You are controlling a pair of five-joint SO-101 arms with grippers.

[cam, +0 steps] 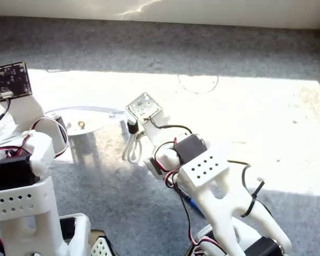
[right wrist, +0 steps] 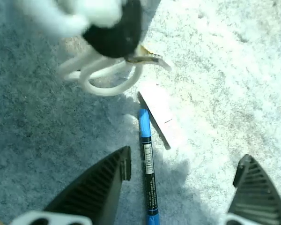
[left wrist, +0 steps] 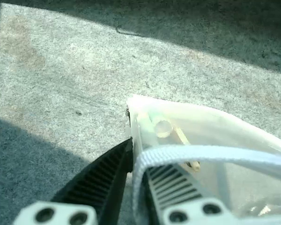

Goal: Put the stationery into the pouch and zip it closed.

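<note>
My left gripper (left wrist: pixel 136 161) is shut on the edge of the clear pouch (left wrist: pixel 201 131), its fingers pinching the wall beside the white zipper strip (left wrist: pixel 210 152). A yellowish stick (left wrist: pixel 178 133) lies inside the pouch. In the high view the pouch (cam: pixel 88 125) lies on the sunlit carpet beside the left arm (cam: pixel 26 160). My right gripper (right wrist: pixel 185 161) hangs open above the carpet, with a blue pen (right wrist: pixel 147 164) lying between its fingers, nearer one of them. A pale eraser (right wrist: pixel 161 115) lies just beyond the pen's tip. Part of the blue pen (cam: pixel 196 207) shows under the right arm.
White cord loops (right wrist: pixel 103 75) and a black piece lie at the right end of the pouch's zipper strip, close to the eraser. Grey carpet (cam: pixel 256 122) covers the table, half in bright sun and half in shade. A thin wire ring (cam: pixel 198 84) lies farther back.
</note>
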